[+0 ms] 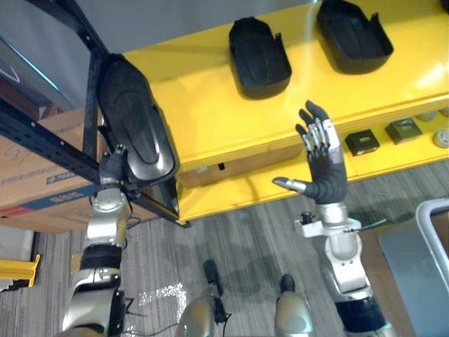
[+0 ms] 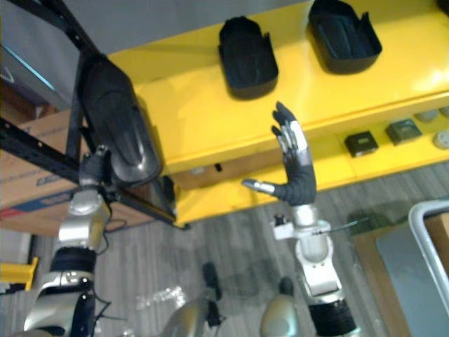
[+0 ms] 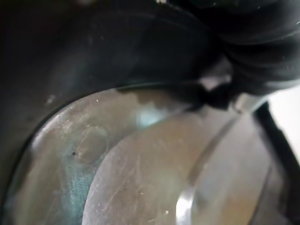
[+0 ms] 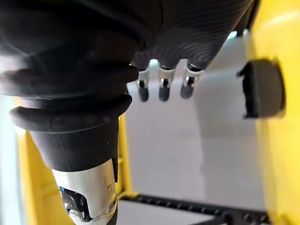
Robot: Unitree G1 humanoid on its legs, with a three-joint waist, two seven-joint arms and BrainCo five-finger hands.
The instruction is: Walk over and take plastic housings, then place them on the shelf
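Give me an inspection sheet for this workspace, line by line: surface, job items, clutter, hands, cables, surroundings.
Surface: yellow shelf, top level mostly bare, with a lower level below it.
Job's things: left shelf housing and right shelf housing lie apart on the top level, hollow side up. A third housing is up at the shelf's left end.
Clutter: two small black boxes and a pale round part on the lower level.
Hands: left hand at the third housing's lower end; right hand raised before the shelf, open and empty.
Cables: thin black ones loose by the left arm.
Surroundings: black rack frame, cardboard box at left, grey carpet, grey cart at right.
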